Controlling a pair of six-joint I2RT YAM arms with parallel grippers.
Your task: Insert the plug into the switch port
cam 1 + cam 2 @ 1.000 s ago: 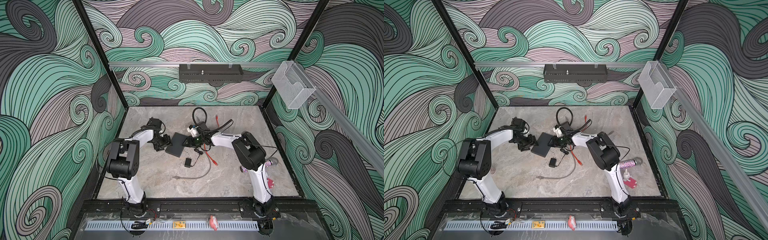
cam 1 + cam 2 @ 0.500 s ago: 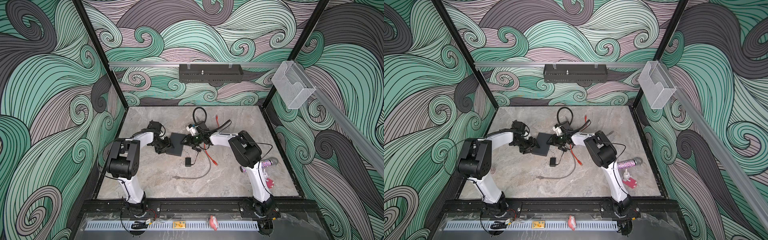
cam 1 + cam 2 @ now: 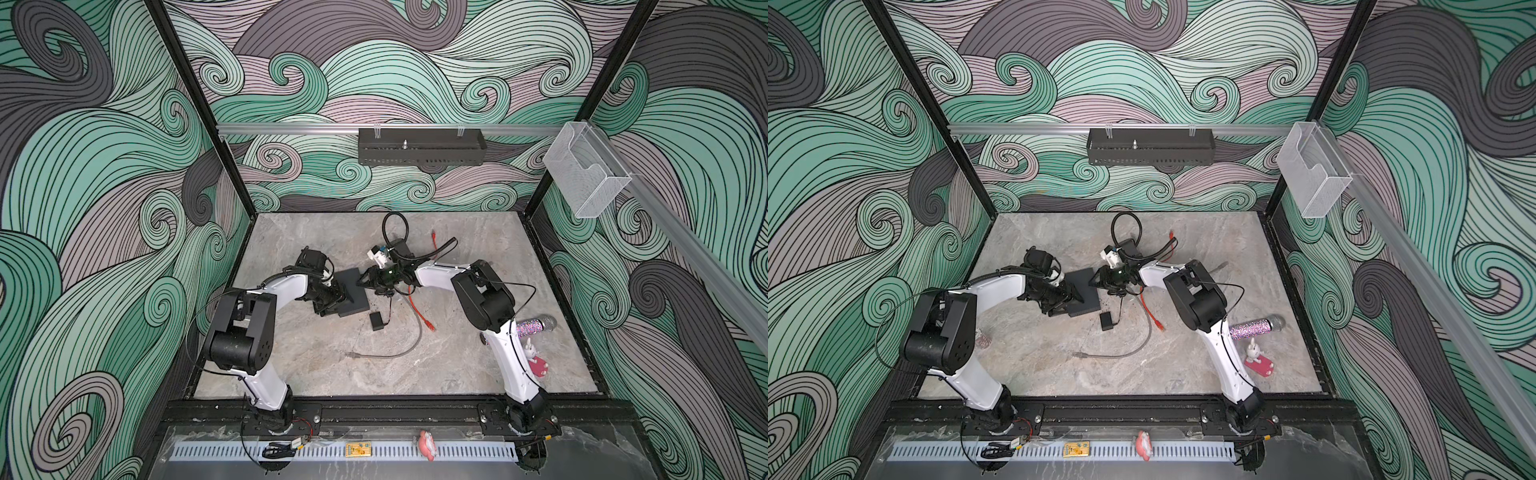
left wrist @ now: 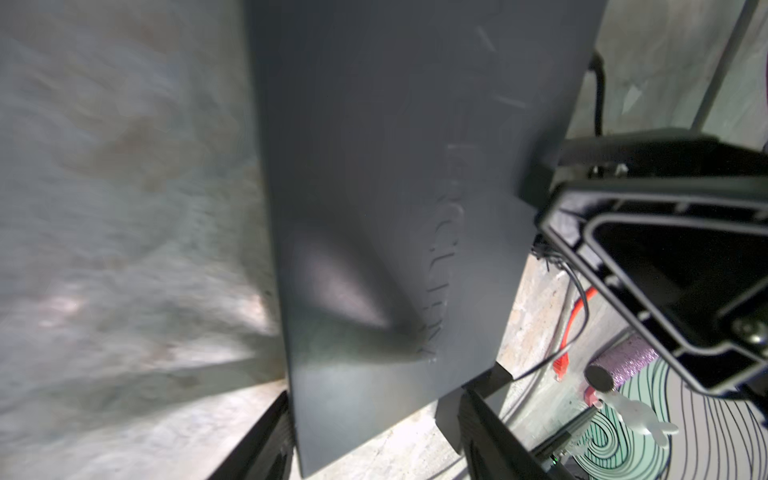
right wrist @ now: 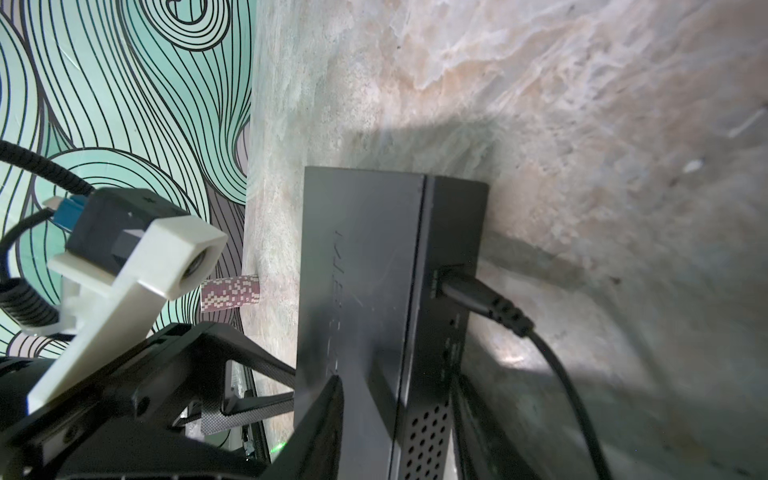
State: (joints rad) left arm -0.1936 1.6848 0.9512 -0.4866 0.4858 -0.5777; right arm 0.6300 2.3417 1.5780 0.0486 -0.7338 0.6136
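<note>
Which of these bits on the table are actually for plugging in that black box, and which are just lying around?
For the job:
- switch
- black plug, at the switch's side port
- small black adapter, probably on the plug's cord

Just lying about:
- orange cable
- grey cable
- glittery microphone
- bunny toy
- stack of poker chips

My two arms look alike. My left arm (image 3: 286, 286) and right arm (image 3: 434, 275) have smooth white shells between blocky matte-black joint housings (image 3: 243, 328) dotted with small round screw holes. My black bases (image 3: 270, 415) sit on plates fixed with silver bolts. My left claw (image 3: 337, 296) and right claw (image 3: 365, 284) are black, with hollow, triangular, ribbed fingers (image 4: 615, 307). A white bracket (image 5: 137, 270) tops each wrist, fed by a braided black cable (image 5: 39, 166) with a blue connector (image 5: 68, 212).
</note>
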